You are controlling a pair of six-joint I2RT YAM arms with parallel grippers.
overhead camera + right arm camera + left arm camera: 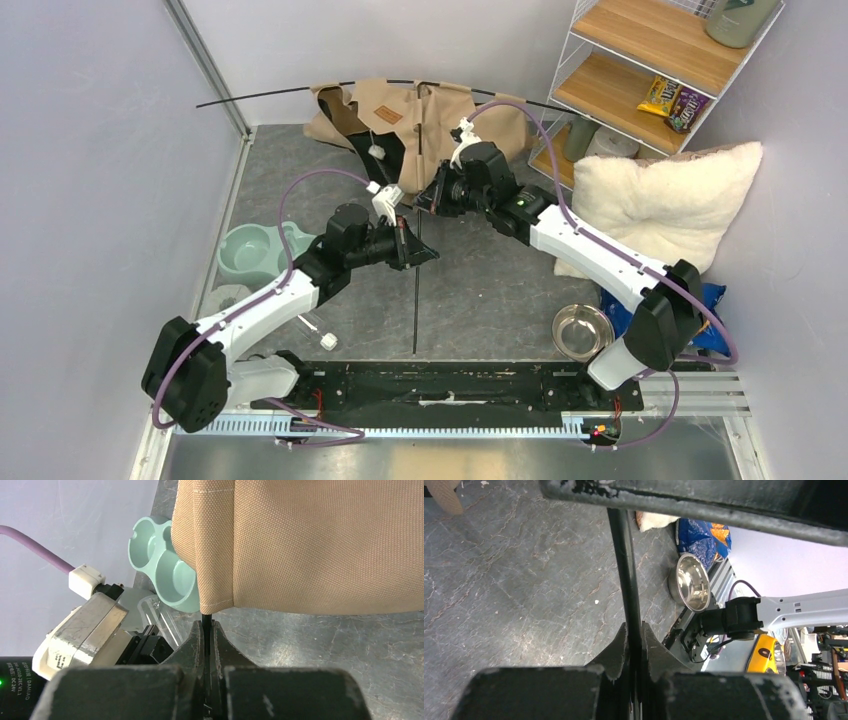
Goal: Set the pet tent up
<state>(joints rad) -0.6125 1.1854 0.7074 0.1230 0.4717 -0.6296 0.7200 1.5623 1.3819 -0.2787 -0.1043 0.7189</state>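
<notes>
**Tent is partly raised, both grippers pinch one pole**

The pet tent (395, 112) is at the far end of the table (500, 290), partly raised, its tan fabric in loose folds that spread left to right. One thin black pole, the long pole (415, 310), comes out of the fabric and runs straight toward the near edge, so its long axis goes from far to near. A second pole (280, 92) arches across the far side of the fabric, from left to right.

The left gripper (634, 630) is closed tightly on the long pole about halfway along it. The right gripper (206, 629) is also clamped on this pole, just where it leaves the hem of the fabric.
</notes>
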